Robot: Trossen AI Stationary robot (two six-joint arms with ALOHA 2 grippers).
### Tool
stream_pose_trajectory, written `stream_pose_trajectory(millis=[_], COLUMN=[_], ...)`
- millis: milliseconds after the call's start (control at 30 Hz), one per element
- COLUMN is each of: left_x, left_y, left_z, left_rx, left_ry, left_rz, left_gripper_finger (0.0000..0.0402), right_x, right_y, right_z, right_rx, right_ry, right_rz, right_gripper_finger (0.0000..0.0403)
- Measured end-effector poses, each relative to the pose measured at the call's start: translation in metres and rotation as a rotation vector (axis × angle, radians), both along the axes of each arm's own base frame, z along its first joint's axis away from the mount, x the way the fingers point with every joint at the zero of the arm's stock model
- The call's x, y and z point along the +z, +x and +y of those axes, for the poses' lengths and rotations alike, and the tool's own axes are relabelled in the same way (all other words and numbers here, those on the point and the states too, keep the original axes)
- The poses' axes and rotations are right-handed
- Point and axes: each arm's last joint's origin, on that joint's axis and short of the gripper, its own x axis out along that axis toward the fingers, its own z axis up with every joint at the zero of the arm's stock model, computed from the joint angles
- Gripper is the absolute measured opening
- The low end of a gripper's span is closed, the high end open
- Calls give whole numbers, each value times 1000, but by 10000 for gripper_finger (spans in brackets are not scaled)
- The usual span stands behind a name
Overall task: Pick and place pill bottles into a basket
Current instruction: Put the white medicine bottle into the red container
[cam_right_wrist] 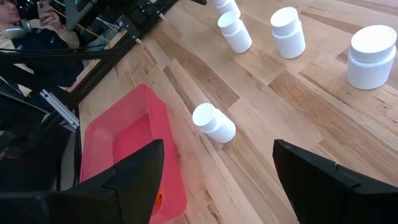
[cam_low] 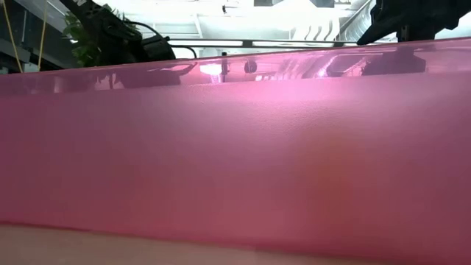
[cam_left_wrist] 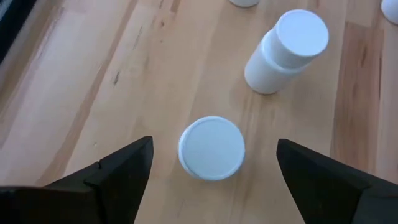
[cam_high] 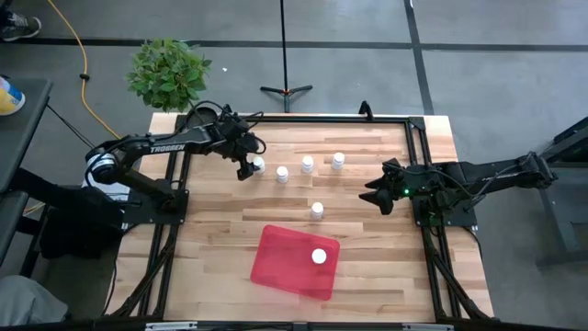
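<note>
Several small white-capped pill bottles stand upright on their bases on the wooden table. Four stand in a far row [cam_high: 282, 173] [cam_high: 307, 164] [cam_high: 338, 161], and one [cam_high: 317, 210] stands nearer the red tray [cam_high: 285, 267]. One more bottle [cam_high: 319, 256] stands inside the tray. My left gripper [cam_high: 248, 168] is open at the row's left end. Its fingers stand on either side of a bottle [cam_left_wrist: 211, 148] without touching it. My right gripper [cam_high: 378, 193] is open and empty at the table's right. It looks toward the tray [cam_right_wrist: 130, 143] and the lone bottle [cam_right_wrist: 213, 122].
The red tray's wall [cam_low: 235, 147] fills the low view. A potted plant [cam_high: 168, 72] stands beyond the table's far left corner. A black frame [cam_high: 303, 118] runs along the table's far edge and sides. A person [cam_right_wrist: 25, 31] sits beyond the table.
</note>
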Motion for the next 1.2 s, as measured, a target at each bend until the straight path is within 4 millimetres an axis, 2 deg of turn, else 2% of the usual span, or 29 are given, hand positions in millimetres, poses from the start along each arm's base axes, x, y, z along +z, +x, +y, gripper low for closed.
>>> stream_pose_trajectory(millis=[333, 600, 1200], left_x=[0, -12, -12], left_y=[0, 4, 7], left_z=[0, 3, 4], left_rx=[-4, -5, -7], left_ry=[1, -29, -24], left_rz=[0, 29, 5], left_gripper_finger=[376, 376, 367], right_x=[-1, -1, -1], right_y=[-1, -1, -1], right_z=[0, 0, 0], right_rx=[3, 3, 2], right_ry=[-7, -7, -7], right_rz=[20, 21, 21], right_gripper_finger=[291, 291, 291])
